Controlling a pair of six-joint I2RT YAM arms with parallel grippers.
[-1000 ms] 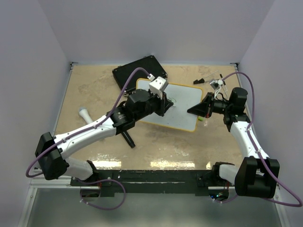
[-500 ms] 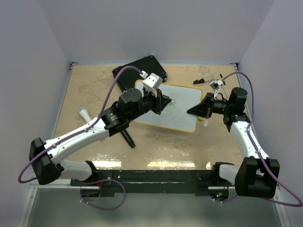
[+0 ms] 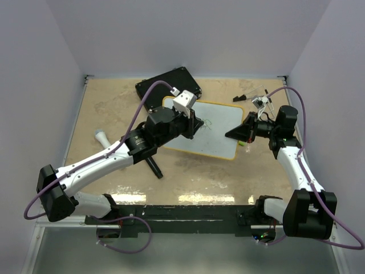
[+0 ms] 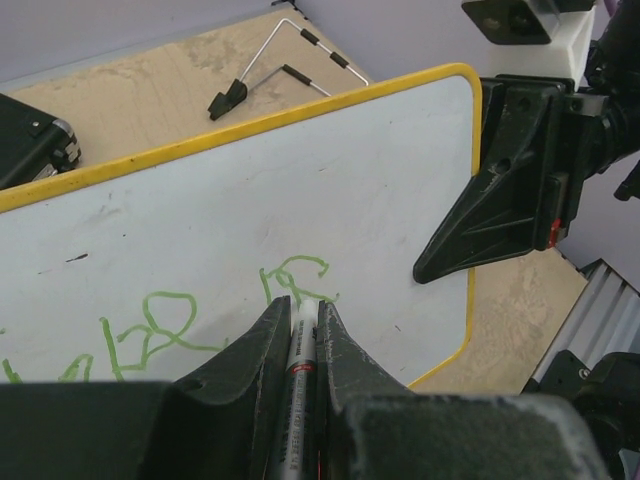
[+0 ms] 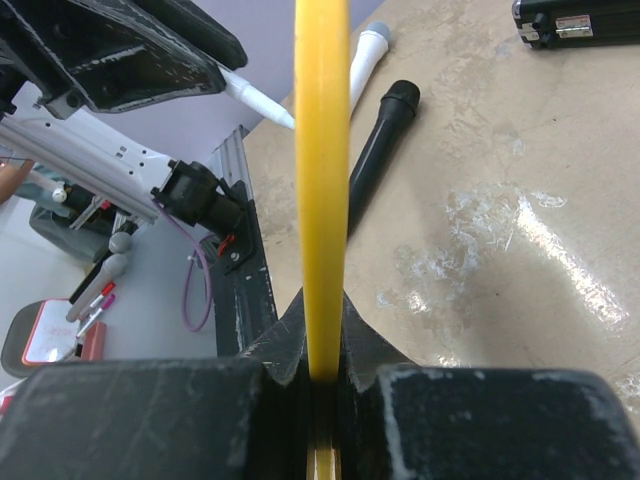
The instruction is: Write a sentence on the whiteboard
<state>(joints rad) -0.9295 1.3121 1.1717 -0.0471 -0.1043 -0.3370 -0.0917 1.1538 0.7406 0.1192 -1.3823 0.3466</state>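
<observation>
Now writing: left hand [image 4: 303, 312] clamps marker [image 4: 299, 355] on whiteboard [image 4: 300, 170]; right hand [image 3: 235, 133] clamps its 3 o'clock rim. Next, extend the sentence [image 4: 150, 325].

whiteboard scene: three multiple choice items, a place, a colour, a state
1. Where does the case lie?
A. past the whiteboard's far left corner
B. by the right arm's base
C. on the whiteboard
2. What colour is the writing?
A. red
B. green
C. blue
3. What are the grippers shut on?
A. left gripper on the marker, right gripper on the whiteboard
B. both on the case
C. nothing, both open
Answers: 1 A, seen from the top; 2 B, the strokes are green; 3 A, each wrist view shows the clamp.
</observation>
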